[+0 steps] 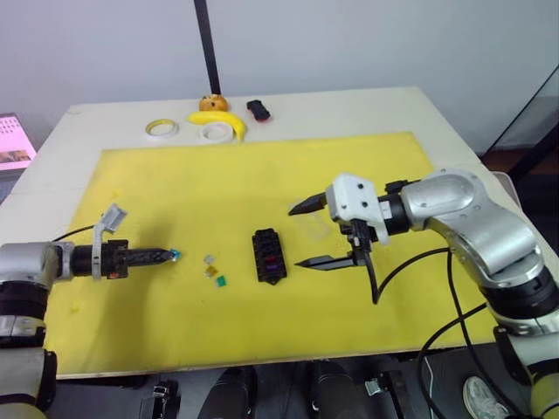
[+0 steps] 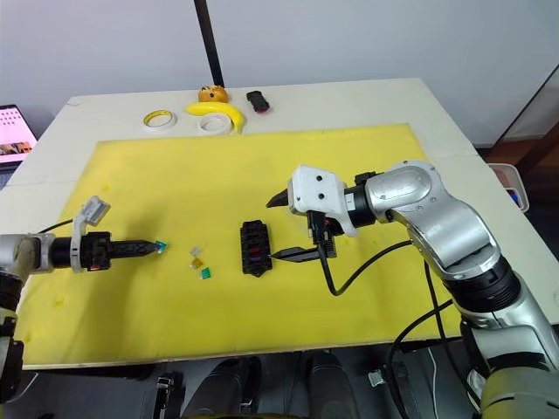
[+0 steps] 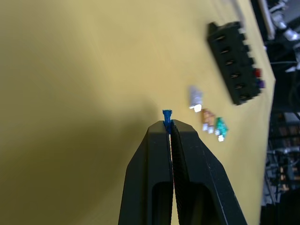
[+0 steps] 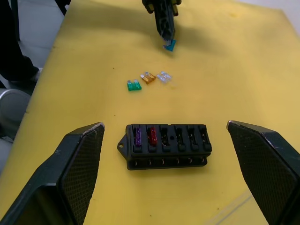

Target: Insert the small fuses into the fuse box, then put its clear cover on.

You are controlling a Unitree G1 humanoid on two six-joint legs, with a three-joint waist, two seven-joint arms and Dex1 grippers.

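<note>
I see my left gripper (image 1: 169, 256) pinched tight on the blue fuse (image 3: 167, 115), held just above the yellow mat (image 1: 175, 183). My right gripper (image 1: 307, 235) is spread wide, holding nothing, beside the fuse box (image 4: 168, 145). Purple fuse (image 4: 137, 137) and red fuse (image 4: 152, 136) sit in slots. Grey fuse (image 4: 164, 77), yellow fuse (image 4: 148, 78), green fuse (image 4: 134, 85) lie loose on the mat between box and left gripper.

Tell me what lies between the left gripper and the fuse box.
Three loose fuses on the yellow mat: clear, orange, green, between the left gripper holding a blue fuse and the fuse box, in the left eye view.
</note>
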